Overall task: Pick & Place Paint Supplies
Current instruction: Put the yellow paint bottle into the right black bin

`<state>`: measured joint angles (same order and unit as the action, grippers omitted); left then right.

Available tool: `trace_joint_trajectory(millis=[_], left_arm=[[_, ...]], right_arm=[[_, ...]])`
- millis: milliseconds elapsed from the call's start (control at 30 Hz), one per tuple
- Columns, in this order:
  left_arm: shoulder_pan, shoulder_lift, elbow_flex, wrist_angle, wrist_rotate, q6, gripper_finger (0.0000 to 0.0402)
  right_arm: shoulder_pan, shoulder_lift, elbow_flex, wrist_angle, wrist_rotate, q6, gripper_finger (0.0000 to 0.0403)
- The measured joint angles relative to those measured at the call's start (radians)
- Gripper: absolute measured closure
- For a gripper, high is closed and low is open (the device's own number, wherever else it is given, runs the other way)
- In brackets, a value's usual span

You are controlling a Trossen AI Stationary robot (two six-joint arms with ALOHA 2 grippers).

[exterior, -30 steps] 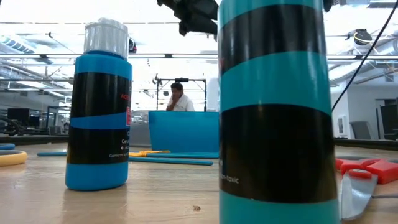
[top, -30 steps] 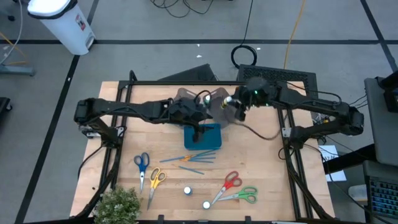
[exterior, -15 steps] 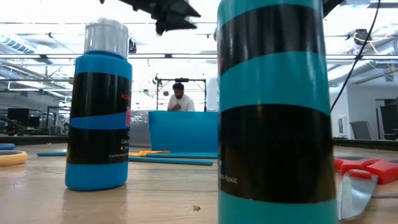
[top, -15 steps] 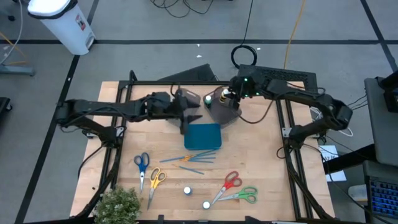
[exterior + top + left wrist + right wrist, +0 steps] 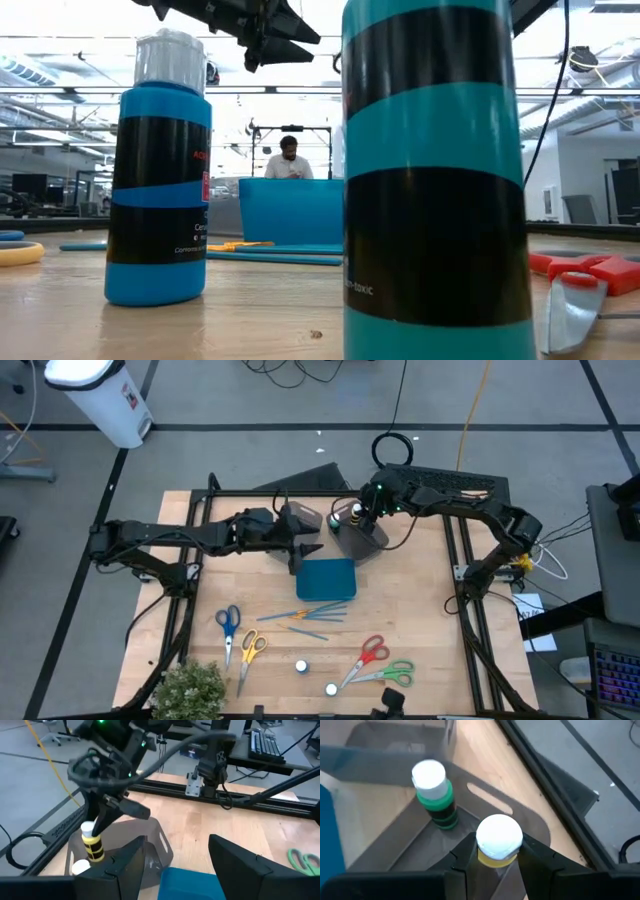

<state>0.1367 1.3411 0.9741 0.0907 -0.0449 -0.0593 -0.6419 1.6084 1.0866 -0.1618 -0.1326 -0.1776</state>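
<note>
My right gripper (image 5: pixel 498 857) is shut on a yellow paint bottle with a white cap (image 5: pixel 499 839), over a grey bin (image 5: pixel 530 822) at the table's far middle. A green-banded bottle (image 5: pixel 436 795) stands upright in that bin. My left gripper (image 5: pixel 175 865) hovers open and empty beside the bins, above the far edge of the teal tray (image 5: pixel 325 578). Scissors with blue (image 5: pixel 228 622), yellow (image 5: pixel 250 648), red (image 5: pixel 370 653) and green (image 5: pixel 395 675) handles lie flat on the near half of the table. Thin brushes (image 5: pixel 305 612) lie just in front of the tray. My right gripper pinches the yellow bottle between its two fingers at the top, on the cap and neck (image 5: pixel 89 831). The fingers slant down at it from the table's right. The bottle hangs upright below them, inside the bin's walls; whether its base touches the bin floor I cannot tell.
A second grey bin (image 5: pixel 300 520) sits left of the first. Two capped bottles (image 5: pixel 301 666), (image 5: pixel 331 688) stand near the front edge and fill the low view (image 5: pixel 160 170), (image 5: pixel 435 180). A plant (image 5: pixel 190 688) sits at the near left corner. A person (image 5: pixel 290 160) stands beyond the table.
My right gripper has carried the yellow bottle toward the table's left and down over the grey bin, staying shut on it. My left gripper has drawn back from above the teal tray toward the table's left and far side, still open.
</note>
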Motion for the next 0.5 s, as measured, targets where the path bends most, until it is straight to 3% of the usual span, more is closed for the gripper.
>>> trace_joint_trajectory(millis=[400,500], left_arm=[[-0.016,0.0,0.0,0.01,-0.001,0.001,0.0176],[-0.016,0.0,0.0,0.01,-0.001,-0.002,0.0176]], right_arm=[[-0.001,0.069,0.002,0.036,-0.001,-0.008,0.0301],[-0.001,0.069,0.002,0.035,0.0,-0.009,0.0269]])
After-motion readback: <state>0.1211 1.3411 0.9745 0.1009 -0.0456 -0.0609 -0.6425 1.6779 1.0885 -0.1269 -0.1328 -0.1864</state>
